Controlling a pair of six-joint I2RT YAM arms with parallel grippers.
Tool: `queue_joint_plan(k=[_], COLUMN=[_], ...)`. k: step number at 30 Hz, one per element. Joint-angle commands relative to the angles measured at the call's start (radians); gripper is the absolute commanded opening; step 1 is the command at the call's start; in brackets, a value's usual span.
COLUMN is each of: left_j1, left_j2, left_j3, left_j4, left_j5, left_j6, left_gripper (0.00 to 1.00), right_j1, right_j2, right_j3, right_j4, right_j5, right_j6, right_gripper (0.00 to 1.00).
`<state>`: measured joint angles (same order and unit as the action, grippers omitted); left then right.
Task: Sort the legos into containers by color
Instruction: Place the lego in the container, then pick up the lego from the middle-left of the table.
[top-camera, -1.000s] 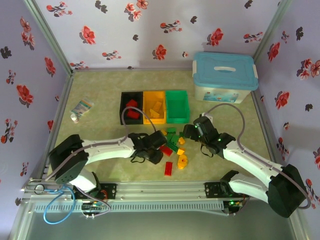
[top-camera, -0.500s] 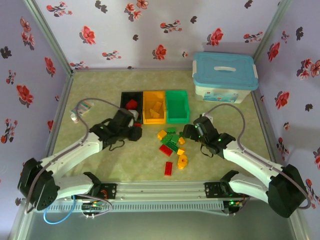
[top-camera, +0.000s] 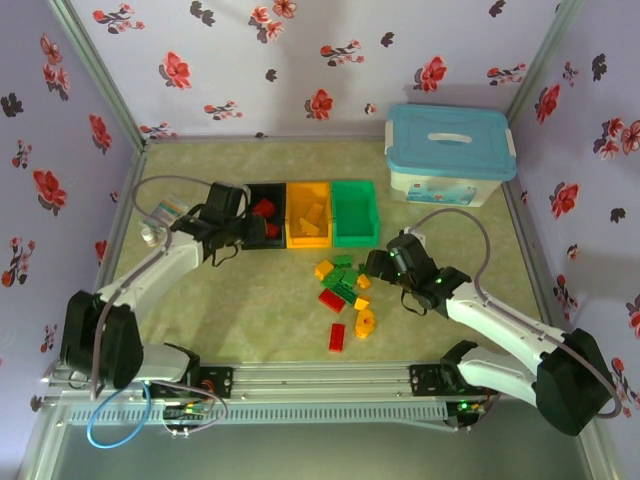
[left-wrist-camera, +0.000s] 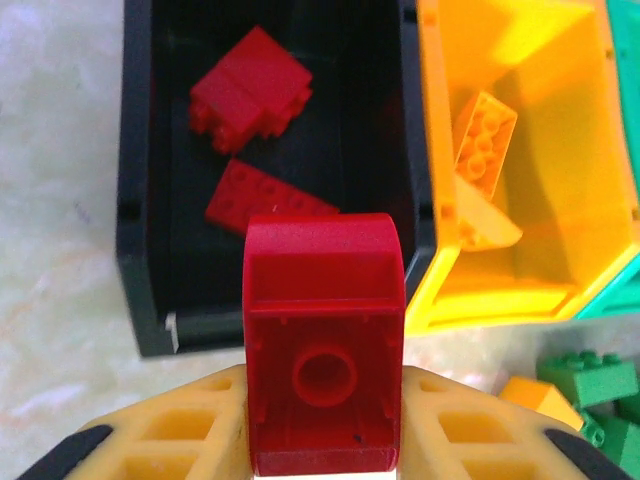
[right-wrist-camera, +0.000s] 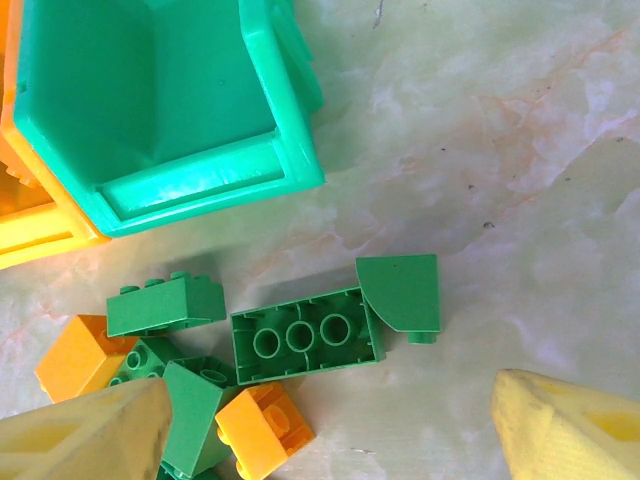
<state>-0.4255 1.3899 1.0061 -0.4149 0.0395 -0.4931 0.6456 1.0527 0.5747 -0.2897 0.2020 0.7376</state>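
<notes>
Well, your left gripper (left-wrist-camera: 322, 440) is clamped on a red brick (left-wrist-camera: 322, 330) right above the black bin's (left-wrist-camera: 140, 200) near wall — carry it over the bin's middle before releasing. Your right gripper (right-wrist-camera: 330, 430) hovers spread wide above a green brick (right-wrist-camera: 305, 337) — lower it squarely.

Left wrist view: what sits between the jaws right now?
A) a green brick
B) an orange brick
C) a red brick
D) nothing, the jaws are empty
C: a red brick is clamped in the left gripper, its hollow underside toward the camera. It is close to the black bin, where other red pieces already lie.
</notes>
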Motion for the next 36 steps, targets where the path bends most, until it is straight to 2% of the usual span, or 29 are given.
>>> queue_joint_plan(k=[1,4,5,7,8,11,15,23,27,31,36], left_j1=[0.019,0.033,0.034,0.033,0.032,0.024,-0.017,-0.208,-0.374,-0.534,-0.712], left_j2=[0.083,0.180,0.209,0.263,0.271,0.248,0.170,0.024,0.001,0.021,0.096], left_j3=[0.090,0.187,0.227,0.303,0.317,0.291,0.216,0.136,0.099,0.057,0.039], left_j4=[0.027,-0.005,-0.033,-0.085,-0.091,-0.060,-0.040,-0.155,-0.217,-0.242,-0.198], left_j5=[0.035,0.068,0.080,0.095,0.099,0.103,0.085,-0.058,-0.134,-0.179,-0.182], left_j6=[0.043,0.072,0.082,0.096,0.096,0.084,0.075,0.085,0.051,-0.053,-0.193], left_gripper=[0.33,0.34,0.37,0.58,0.63,0.67,0.67,0.68,0.68,0.68,0.68], right_j1=[-0.009,-0.011,-0.011,-0.012,-0.013,-0.012,-0.013,-0.012,-0.012,-0.012,-0.012], right_j2=[-0.015,-0.017,-0.019,-0.028,-0.033,-0.052,-0.060,-0.024,-0.006,0.001,0.003], right_j3=[-0.008,-0.007,-0.005,-0.003,-0.002,-0.006,-0.016,-0.027,-0.026,-0.030,-0.030], right_j4=[0.008,0.000,-0.004,-0.011,-0.013,-0.021,-0.021,0.025,0.040,0.047,0.046], right_j5=[0.000,0.001,-0.001,0.002,0.003,0.006,0.008,-0.016,-0.021,-0.018,-0.008], right_j6=[0.005,0.004,0.003,0.002,0.003,0.005,0.007,0.025,0.028,0.030,0.040], right_gripper=[0.84,0.84,0.84,0.84,0.84,0.84,0.84,0.84,0.84,0.84,0.87])
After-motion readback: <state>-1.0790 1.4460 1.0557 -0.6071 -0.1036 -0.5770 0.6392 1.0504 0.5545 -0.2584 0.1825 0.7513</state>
